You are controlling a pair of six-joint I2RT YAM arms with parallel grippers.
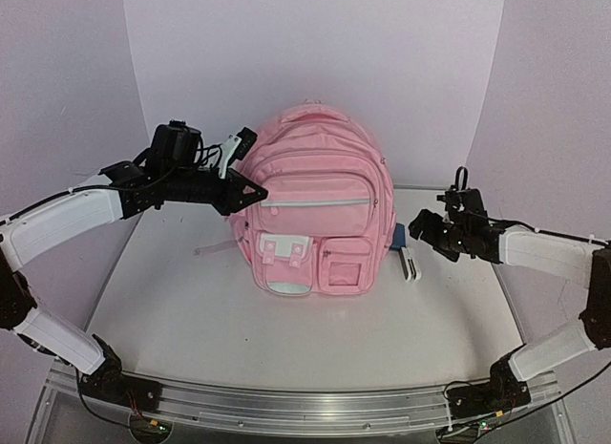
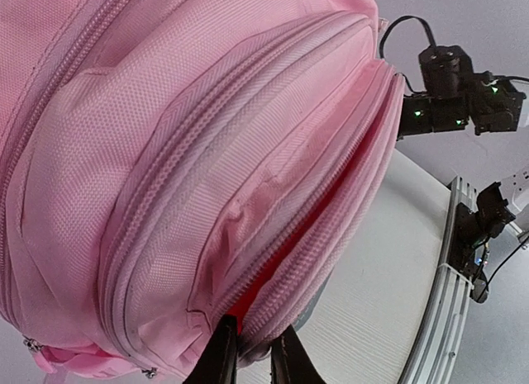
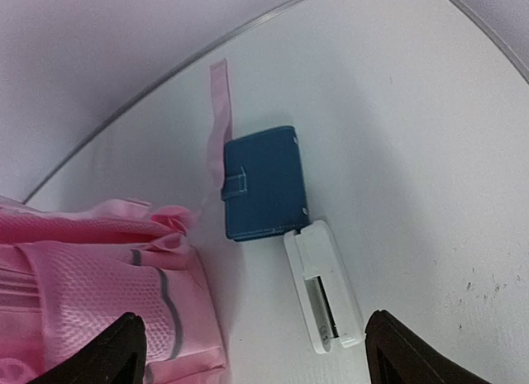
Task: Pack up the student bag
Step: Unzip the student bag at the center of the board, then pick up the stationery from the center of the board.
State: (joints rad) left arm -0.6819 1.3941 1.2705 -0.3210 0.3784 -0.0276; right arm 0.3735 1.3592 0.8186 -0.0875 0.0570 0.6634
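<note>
Our left gripper pinches the soft, floppy zip edge of the student bag, where we judge the hold best; our right gripper gapes empty.

A white table stands before a curved, pale lilac backdrop, evenly lit.

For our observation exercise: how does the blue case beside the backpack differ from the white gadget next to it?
The blue case is squarish, with stitched edges and a strap tab; the white gadget is long, narrow and smooth, with a dark slot. The case lies farther back on the table, the gadget nearer the front. Both lie flat, right of the student bag, and seem to touch at a corner.
</note>
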